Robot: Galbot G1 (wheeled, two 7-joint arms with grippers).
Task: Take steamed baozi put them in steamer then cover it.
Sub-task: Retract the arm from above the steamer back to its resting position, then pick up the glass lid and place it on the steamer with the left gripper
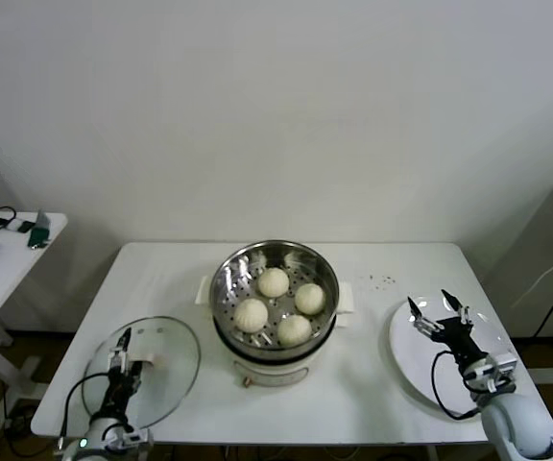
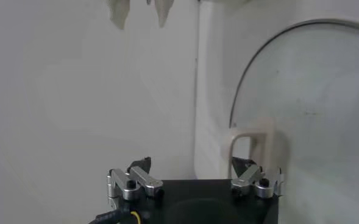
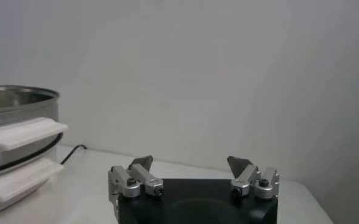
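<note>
A white table (image 1: 161,279) sits against a plain pale wall. At its centre stands the steamer (image 1: 275,305), a shiny steel pot on a white base with side handles. Four steamed baozi (image 1: 282,305) rest on its perforated tray, grouped close together in a rough ring. The pot is uncovered.

The glass lid (image 1: 166,370) lies flat on the table toward the robot's left, near the front edge. The left gripper (image 1: 124,351) hovers over the lid, close to its white handle (image 1: 145,362), with its fingers spread apart and holding nothing.

A flat white plate (image 1: 413,360) lies on the robot's right side of the table, apart from the pot. The right gripper (image 1: 439,313) hangs above it, fingers spread wide and empty.

A second small table (image 1: 8,259) with a few gadgets stands off to the left.
</note>
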